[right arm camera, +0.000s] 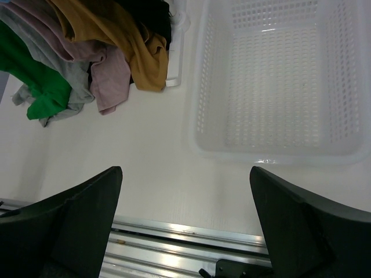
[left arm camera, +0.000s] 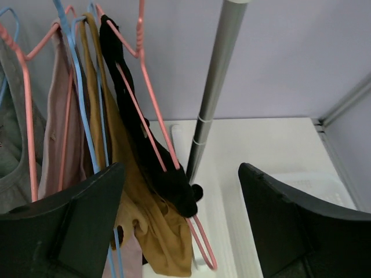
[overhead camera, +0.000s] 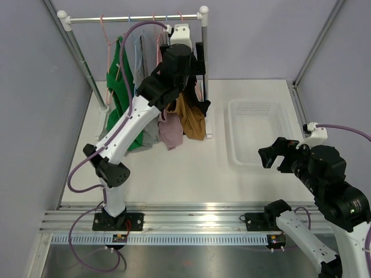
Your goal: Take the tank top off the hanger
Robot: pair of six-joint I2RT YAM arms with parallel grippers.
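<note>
Two tools released: left tool (left arm camera: 181, 174) up at 3 o'clock end of rack (overhead camera: 133, 18), black tank top (left arm camera: 136, 130) on pink hanger (left arm camera: 152, 101) just ahead, untouched; right tool (right arm camera: 185, 171) over desk (right arm camera: 145, 162), 5 o'clock of basket (right arm camera: 200, 116), holding nothing.

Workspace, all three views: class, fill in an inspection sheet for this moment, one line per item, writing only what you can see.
Surface: white table, bare between rack and arms.
Job's things: green, grey, pink, mustard and black garments hang on hangers from the rack; none is off.
Clutter: white basket right of the rack, empty.
Grippers: left gripper raised at the black garment, jaws open, holding nothing; right gripper over the table near the basket, jaws open.
Cables: purple cables loop along both arms, one passing close to the rack.
Surroundings: plain walls; metal rail under the bases.
</note>
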